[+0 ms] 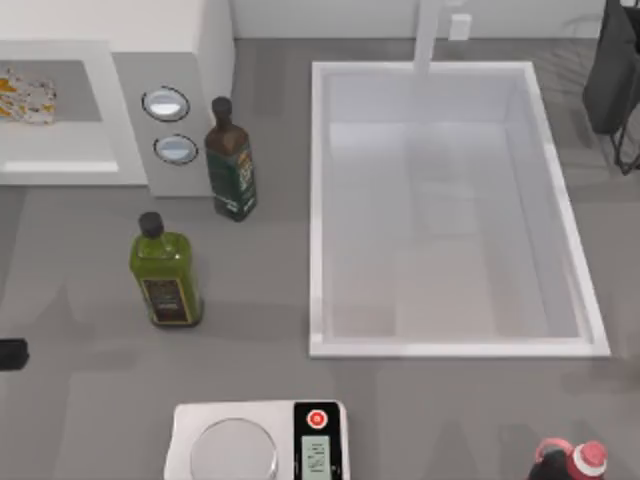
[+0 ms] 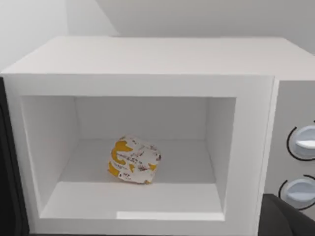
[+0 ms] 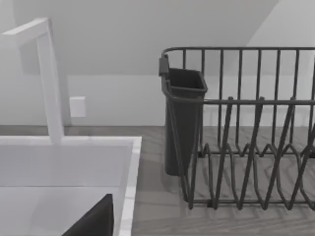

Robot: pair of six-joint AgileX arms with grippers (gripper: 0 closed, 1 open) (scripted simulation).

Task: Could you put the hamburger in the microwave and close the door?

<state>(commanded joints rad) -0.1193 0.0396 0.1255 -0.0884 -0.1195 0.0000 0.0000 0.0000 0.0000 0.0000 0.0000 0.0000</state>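
Hamburger (image 2: 133, 160): resting on floor of microwave (image 2: 147, 59) cavity, far left of table (image 1: 260, 300); door swung open. Hands' finger state: cannot tell.

A: Large white boxy microwave (image 1: 110, 110) runs off the top view's left edge; its door's dark edge (image 2: 6, 162) is barely visible in the left wrist view.

B: Flat white scale (image 1: 258, 440) and red-capped bottle (image 1: 570, 462) cropped at the counter's near edge.
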